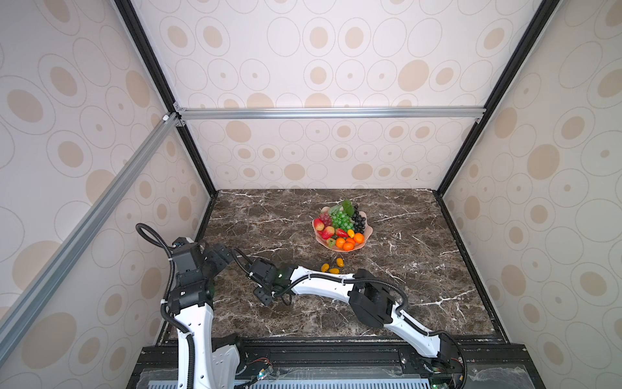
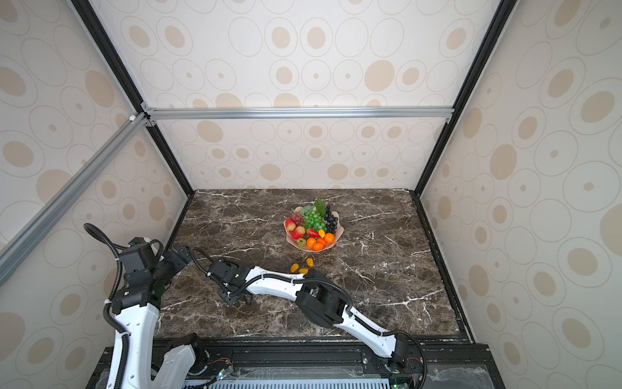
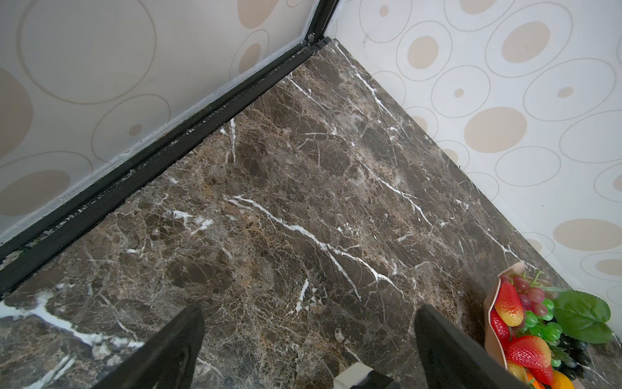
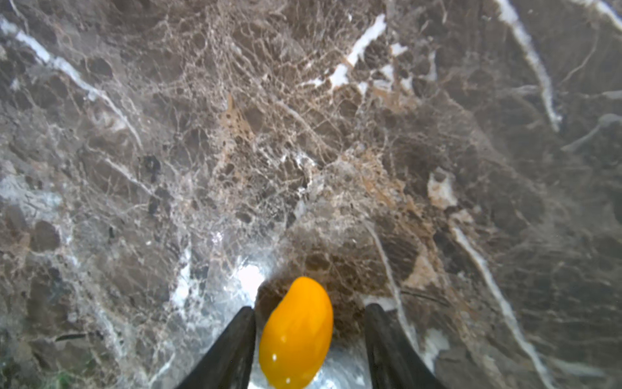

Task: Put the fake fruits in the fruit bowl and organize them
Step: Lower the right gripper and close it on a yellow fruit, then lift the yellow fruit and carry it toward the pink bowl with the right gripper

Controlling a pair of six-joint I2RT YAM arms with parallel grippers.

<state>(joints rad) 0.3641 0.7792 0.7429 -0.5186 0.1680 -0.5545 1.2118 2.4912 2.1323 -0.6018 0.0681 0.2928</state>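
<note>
the brown marble table (image 1: pixel 420 269) takes up the floor of the booth. the right arm (image 1: pixel 323 284) stretches low across it toward the left side, while the left arm (image 1: pixel 188 303) stands folded near the left wall.

the pink fruit bowl (image 1: pixel 369 231) sits toward the back middle of the table. it is heaped with green grapes (image 1: pixel 341 219), black grapes (image 1: pixel 359 219), red grapes (image 1: pixel 324 218), strawberries (image 1: pixel 328 232) and tangerines (image 1: pixel 348 246).

the left gripper (image 3: pixel 311 308) is spread wide over bare table, with nothing between its fingers. the right gripper (image 4: pixel 309 308) is about half open around a yellow oval (image 4: pixel 296 336) lying on the table. one finger is close against it and a clear gap shows at the other.

three more small ovals (image 1: pixel 324 267) lie on the table in front of the bowl, close together.
</note>
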